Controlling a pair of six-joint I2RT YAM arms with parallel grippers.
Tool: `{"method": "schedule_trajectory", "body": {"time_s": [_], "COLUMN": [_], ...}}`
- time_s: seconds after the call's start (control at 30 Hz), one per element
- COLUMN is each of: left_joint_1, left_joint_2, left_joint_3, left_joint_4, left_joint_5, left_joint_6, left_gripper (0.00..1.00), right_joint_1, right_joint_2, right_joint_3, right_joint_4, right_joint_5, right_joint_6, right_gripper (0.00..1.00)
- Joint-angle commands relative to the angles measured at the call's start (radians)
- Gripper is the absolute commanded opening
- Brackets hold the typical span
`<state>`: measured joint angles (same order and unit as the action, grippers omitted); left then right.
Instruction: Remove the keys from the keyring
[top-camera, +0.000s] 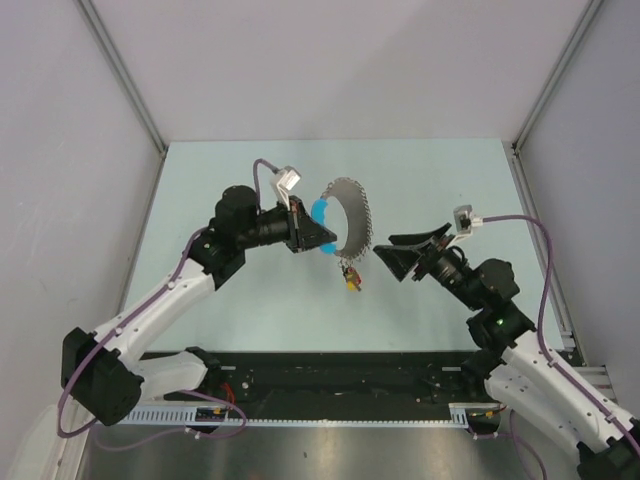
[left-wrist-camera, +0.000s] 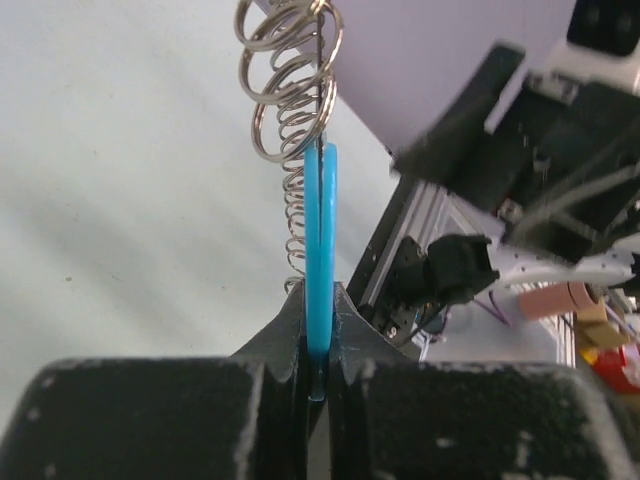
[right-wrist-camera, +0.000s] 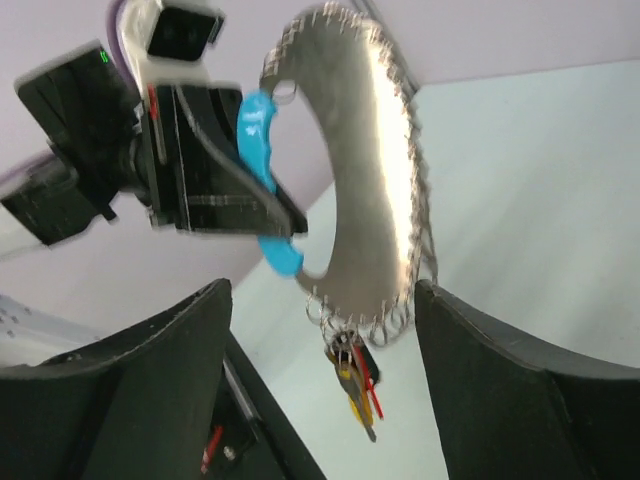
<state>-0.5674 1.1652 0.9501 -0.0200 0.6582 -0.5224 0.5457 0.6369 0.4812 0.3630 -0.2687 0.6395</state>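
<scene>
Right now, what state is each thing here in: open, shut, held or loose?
left fingers: shut on the blue strap.
right fingers: open, holding nothing, close beside the keys.
blue strap: pinched upright between the left fingers.
keyring: held up in the air, hanging from the blue strap.
keys: attached at the keyring's lower end, dangling, gripped by nothing.

1x strap (right-wrist-camera: 258, 135), 1x key bunch (right-wrist-camera: 352, 380)
</scene>
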Motion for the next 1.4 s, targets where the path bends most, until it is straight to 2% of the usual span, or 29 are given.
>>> {"method": "schedule_trajectory", "body": {"time_s": [0.0,0.03,0.17,0.23,0.37,0.53,0.83,1.37], "left_joint_1": [0.006,0.006,0.011,0.014,0.027,0.035,0.037,0.037], "left_joint_2": [-0.07,-0.067,-0.061,-0.064,-0.099,-0.113,-0.136,-0.185], "left_joint_3": [0.059,0.059,0.047,0.044,0.042,0.045,0.032,0.027], "left_joint_4": [0.04,0.038,0.046,0.028,-0.015,-0.024,-0.014,-0.005], "left_joint_5": [-0.163,-0.179,-0.21,-0.233,-0.288,-0.273,-0.246,-0.252], "left_joint_6": [-0.119,-0.145,-0.203,-0.223,-0.264,-0.315,-0.366,-0.407], "left_gripper": [0.0,0.0,0.0,0.0,0.0,0.0,0.0,0.0], "right_joint_1": [0.169,0.25,0.405,0.425,0.433,0.435,0.444,0.491], "right_joint_2": [-0.003,0.007,0.104,0.162,0.242,0.328,0.375,0.494], "right_joint_3": [0.031,0.028,0.023,0.023,0.023,0.023,-0.01,-0.095], "right_joint_4": [-0.109,-0.095,0.011,0.091,0.195,0.28,0.424,0.712], "right_joint_5": [0.143,0.166,0.266,0.269,0.269,0.324,0.286,0.344], "right_joint_6": [-0.201,-0.236,-0.343,-0.339,-0.317,-0.336,-0.498,-0.716], "right_gripper": [0.73,0.7,0.59,0.57,0.56,0.54,0.64,0.56]}}
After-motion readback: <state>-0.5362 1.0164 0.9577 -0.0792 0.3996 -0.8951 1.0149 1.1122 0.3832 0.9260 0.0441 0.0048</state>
